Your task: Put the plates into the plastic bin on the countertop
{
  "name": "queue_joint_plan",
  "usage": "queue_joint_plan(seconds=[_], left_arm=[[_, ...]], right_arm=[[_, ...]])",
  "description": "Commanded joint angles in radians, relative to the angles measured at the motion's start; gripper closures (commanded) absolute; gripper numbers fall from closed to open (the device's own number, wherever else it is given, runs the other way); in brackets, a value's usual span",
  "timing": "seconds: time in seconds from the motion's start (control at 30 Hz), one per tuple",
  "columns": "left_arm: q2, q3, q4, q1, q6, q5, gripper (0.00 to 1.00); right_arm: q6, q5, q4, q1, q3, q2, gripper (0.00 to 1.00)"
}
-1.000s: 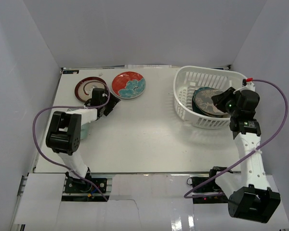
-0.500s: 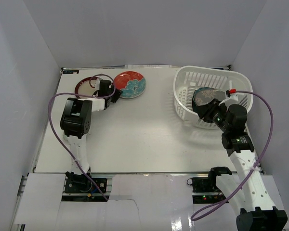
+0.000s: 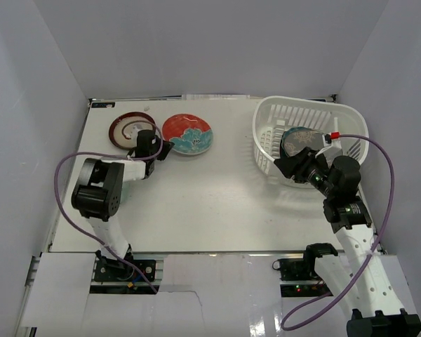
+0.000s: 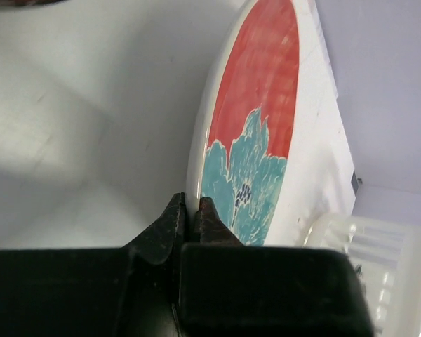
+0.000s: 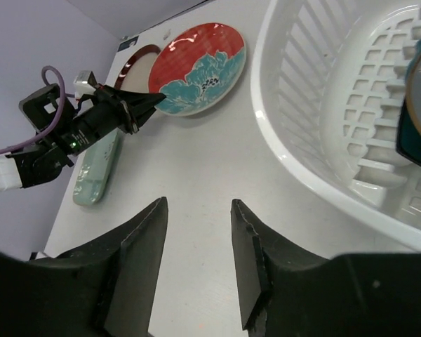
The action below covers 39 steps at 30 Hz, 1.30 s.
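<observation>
The red-teal floral plate (image 3: 189, 133) lies at the back of the countertop (image 3: 196, 203). My left gripper (image 3: 160, 149) is shut on its near-left rim; in the left wrist view the black fingertips (image 4: 174, 208) pinch the white edge of the floral plate (image 4: 259, 119). A dark-rimmed cream plate (image 3: 128, 129) rests just left of it. The white plastic bin (image 3: 266, 151) stands at the right with dark plates (image 3: 300, 142) inside. My right gripper (image 5: 196, 203) hangs open over bare countertop, outside the bin's near-left wall (image 5: 302, 140), with nothing between its fingers.
A pale-green rectangular plate (image 5: 95, 175) lies beside the left arm, near the left edge. Pale grey panels wall the table on three sides. A teal-rimmed plate (image 5: 417, 119) shows inside the bin at the right wrist view's edge.
My left gripper has closed on the floral plate's rim, and the plate has shifted slightly. My right gripper has drawn back out of the bin and opened, leaving the dark plate inside.
</observation>
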Motion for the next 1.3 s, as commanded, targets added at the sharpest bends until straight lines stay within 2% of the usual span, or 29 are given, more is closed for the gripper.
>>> queue_joint_plan(seconds=[0.0, 0.1, 0.17, 0.2, 0.33, 0.37, 0.5, 0.67, 0.87, 0.9, 0.93, 0.97, 1.0, 1.03, 1.07, 1.1, 1.13, 1.17, 1.23, 1.27], left_arm=[[-0.233, -0.145, 0.119, -0.004, 0.048, 0.056, 1.0], [-0.411, -0.294, 0.174, 0.002, 0.012, 0.097, 1.0], [-0.551, -0.362, 0.191, 0.009, -0.01, 0.118, 1.0], [-0.596, -0.408, 0.19, 0.011, -0.018, 0.132, 1.0], [-0.81, -0.441, 0.106, 0.014, 0.001, 0.259, 1.0], [-0.846, -0.439, 0.092, 0.014, 0.004, 0.296, 1.0], [-1.003, -0.404, -0.043, 0.012, 0.05, 0.458, 1.0], [-1.118, -0.411, -0.115, 0.011, 0.045, 0.61, 1.0], [-1.166, -0.398, -0.108, 0.011, 0.002, 0.73, 1.0], [-1.167, -0.393, -0.085, 0.011, -0.014, 0.753, 1.0], [-1.17, -0.389, -0.08, 0.009, -0.016, 0.764, 1.0], [-1.169, -0.382, -0.08, 0.009, -0.016, 0.775, 1.0], [-1.167, -0.375, -0.082, 0.008, -0.016, 0.782, 1.0], [-1.164, -0.372, -0.082, 0.008, -0.015, 0.796, 1.0], [-1.164, -0.369, -0.082, 0.006, -0.016, 0.802, 1.0], [-1.161, -0.364, -0.086, 0.006, -0.015, 0.807, 1.0], [-1.158, -0.358, -0.092, 0.006, 0.002, 0.821, 0.91], [-1.152, -0.337, -0.12, 0.005, 0.017, 0.828, 0.8], [-1.141, -0.301, -0.164, 0.005, 0.095, 0.874, 0.41], [-1.125, -0.277, -0.239, 0.005, 0.137, 0.894, 0.18]], right_arm=[[0.026, -0.11, 0.059, 0.021, 0.06, 0.01, 0.5], [0.049, -0.156, 0.083, 0.058, 0.071, 0.037, 0.34], [0.06, -0.151, 0.094, 0.117, 0.074, 0.057, 0.28], [0.06, -0.14, 0.093, 0.14, 0.077, 0.063, 0.21], [0.045, -0.057, 0.079, 0.292, 0.097, 0.134, 0.03], [0.042, -0.049, 0.079, 0.311, 0.105, 0.154, 0.02], [0.04, -0.003, 0.083, 0.377, 0.128, 0.226, 0.1], [0.032, -0.012, 0.099, 0.386, 0.176, 0.329, 0.1], [0.075, -0.061, 0.189, 0.395, 0.186, 0.383, 0.09], [0.081, -0.06, 0.192, 0.397, 0.188, 0.387, 0.03], [0.092, -0.058, 0.198, 0.397, 0.183, 0.389, 0.02], [0.098, -0.06, 0.207, 0.398, 0.18, 0.387, 0.09], [0.106, -0.06, 0.221, 0.398, 0.179, 0.389, 0.3], [0.114, -0.063, 0.229, 0.398, 0.179, 0.387, 0.47], [0.126, -0.072, 0.237, 0.397, 0.18, 0.389, 0.6], [0.129, -0.08, 0.244, 0.398, 0.183, 0.395, 0.79], [0.131, -0.095, 0.243, 0.398, 0.191, 0.399, 0.88], [0.125, -0.106, 0.237, 0.397, 0.211, 0.407, 0.92], [0.106, -0.112, 0.226, 0.389, 0.24, 0.41, 0.92], [0.109, -0.115, 0.228, 0.362, 0.264, 0.407, 0.92]])
